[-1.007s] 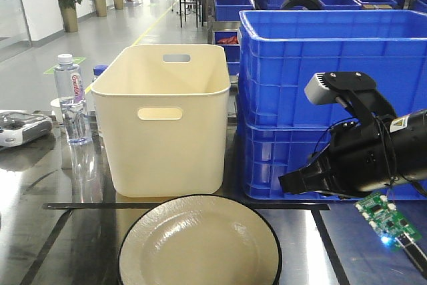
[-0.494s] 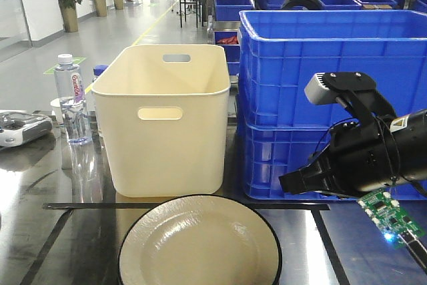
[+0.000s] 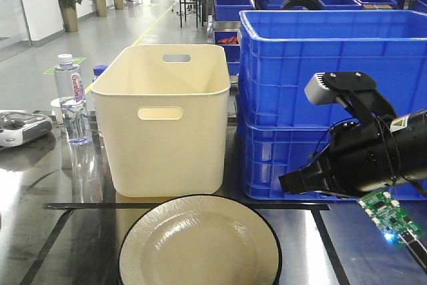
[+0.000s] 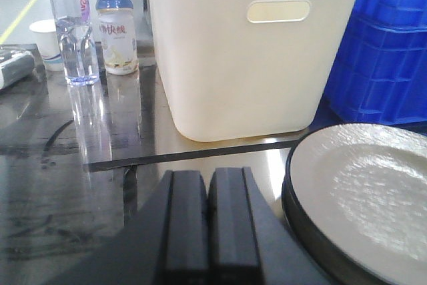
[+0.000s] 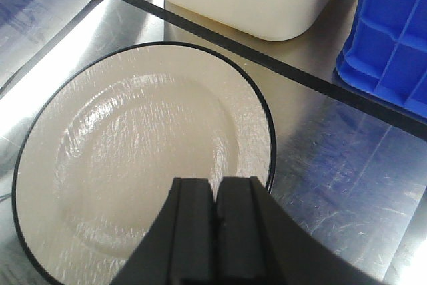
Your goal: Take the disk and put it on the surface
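Observation:
The disk is a cream plate with a black rim, lying flat on the dark glossy surface at the front centre. In the right wrist view my right gripper hovers over the plate near its right edge, jaws shut with nothing between them. Its tip points left in the front view, above and right of the plate. My left gripper is also shut and empty, high over the surface, just left of the plate's rim.
A cream bin stands behind the plate, with stacked blue crates to its right. A water bottle, a milk bottle and a paper cup stand at the left. A black tape line runs between bin and plate.
Almost nothing differs. The green circuit board hanging under the right arm has shifted slightly upward; plate and right gripper stay where they were, while the left gripper has turned.

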### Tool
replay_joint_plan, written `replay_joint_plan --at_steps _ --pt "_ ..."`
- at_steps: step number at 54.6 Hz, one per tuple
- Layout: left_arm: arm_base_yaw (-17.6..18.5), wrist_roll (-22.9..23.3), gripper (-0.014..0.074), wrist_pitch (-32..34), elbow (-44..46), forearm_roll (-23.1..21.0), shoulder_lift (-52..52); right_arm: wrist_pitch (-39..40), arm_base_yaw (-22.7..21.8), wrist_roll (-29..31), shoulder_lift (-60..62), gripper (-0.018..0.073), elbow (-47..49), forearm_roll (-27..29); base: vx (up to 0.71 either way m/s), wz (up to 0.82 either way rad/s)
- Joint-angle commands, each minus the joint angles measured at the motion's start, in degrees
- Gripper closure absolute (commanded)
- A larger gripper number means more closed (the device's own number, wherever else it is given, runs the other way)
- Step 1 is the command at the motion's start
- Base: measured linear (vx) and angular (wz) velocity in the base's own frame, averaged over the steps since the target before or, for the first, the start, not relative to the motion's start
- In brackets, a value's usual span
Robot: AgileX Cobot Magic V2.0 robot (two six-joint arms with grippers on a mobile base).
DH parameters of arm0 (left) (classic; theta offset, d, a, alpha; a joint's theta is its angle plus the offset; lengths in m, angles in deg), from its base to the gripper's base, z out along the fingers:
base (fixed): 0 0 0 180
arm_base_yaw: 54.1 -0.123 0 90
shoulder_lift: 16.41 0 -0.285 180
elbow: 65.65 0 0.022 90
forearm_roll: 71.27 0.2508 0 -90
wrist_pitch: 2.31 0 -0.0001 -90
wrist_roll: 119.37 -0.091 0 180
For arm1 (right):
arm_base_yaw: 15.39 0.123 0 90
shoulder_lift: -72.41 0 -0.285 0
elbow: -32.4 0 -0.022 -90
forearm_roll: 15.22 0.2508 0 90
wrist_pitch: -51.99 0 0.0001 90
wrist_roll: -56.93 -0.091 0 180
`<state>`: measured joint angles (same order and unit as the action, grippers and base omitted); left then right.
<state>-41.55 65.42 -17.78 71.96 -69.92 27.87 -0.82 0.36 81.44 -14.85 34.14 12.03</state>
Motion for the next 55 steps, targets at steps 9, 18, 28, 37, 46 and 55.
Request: replay_joint_plan --at_steps 9,18,28,37,46,55 --pt "0.08 0.50 0.0604 13.09 -12.22 0.35 -8.08 3.04 -0.40 0.45 1.97 0.0491 1.71 1.27 0.00 0.00" --pt "-0.22 0.44 0.0604 13.05 -18.00 0.35 -14.54 3.04 -0.40 0.45 1.97 0.0491 1.71 1.27 0.00 0.00" --pt "-3.33 0.44 0.0604 13.05 -23.80 0.35 -23.50 3.04 -0.40 0.45 1.97 0.0491 1.71 1.27 0.00 0.00" --pt "-5.77 0.44 0.0604 13.05 -28.35 0.35 -31.03 3.04 -0.40 0.45 1.97 0.0491 1.71 1.27 0.00 0.00" --pt "-7.99 0.50 0.0604 12.64 -32.24 0.35 -37.55 3.04 -0.40 0.45 1.97 0.0491 1.71 1.27 0.00 0.00" --pt "-10.25 0.50 0.0604 12.20 -35.12 0.35 -38.04 2.80 -0.40 0.45 1.97 0.0492 1.71 1.27 0.00 0.00"
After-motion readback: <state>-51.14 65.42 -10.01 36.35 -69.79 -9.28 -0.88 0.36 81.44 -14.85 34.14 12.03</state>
